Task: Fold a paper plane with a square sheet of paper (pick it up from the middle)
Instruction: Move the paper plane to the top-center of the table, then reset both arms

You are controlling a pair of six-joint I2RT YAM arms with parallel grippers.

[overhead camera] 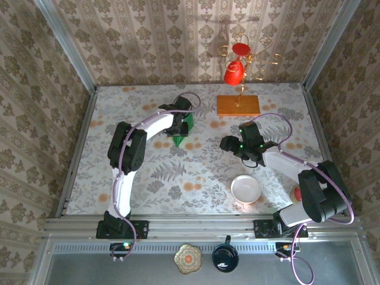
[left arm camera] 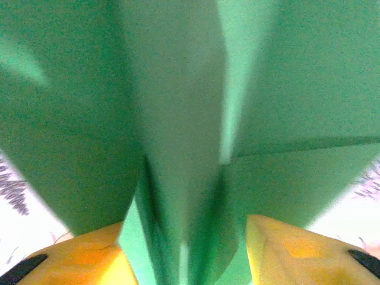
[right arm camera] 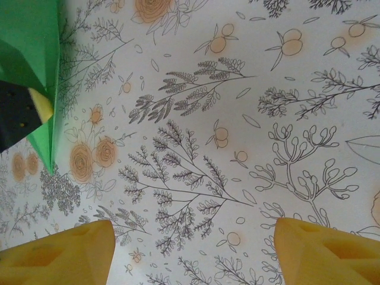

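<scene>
My left gripper (left arm camera: 184, 225) straddles the centre ridge of the green paper plane (overhead camera: 189, 123), which lies toward the far side of the worktop (overhead camera: 178, 178). I cannot tell whether it pinches the fold. My right gripper (right arm camera: 195, 228) hangs wide apart over the floral worktop.

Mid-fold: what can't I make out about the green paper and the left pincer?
- Top view: the left pincer partly covers the narrow bright green paper plane; creases too small to read.
- Left wrist view: plane blurred, cut off by every edge; whether the yellow fingers grip it is unclear.
- Right wrist view: left edge cuts off most of the plane.
</scene>
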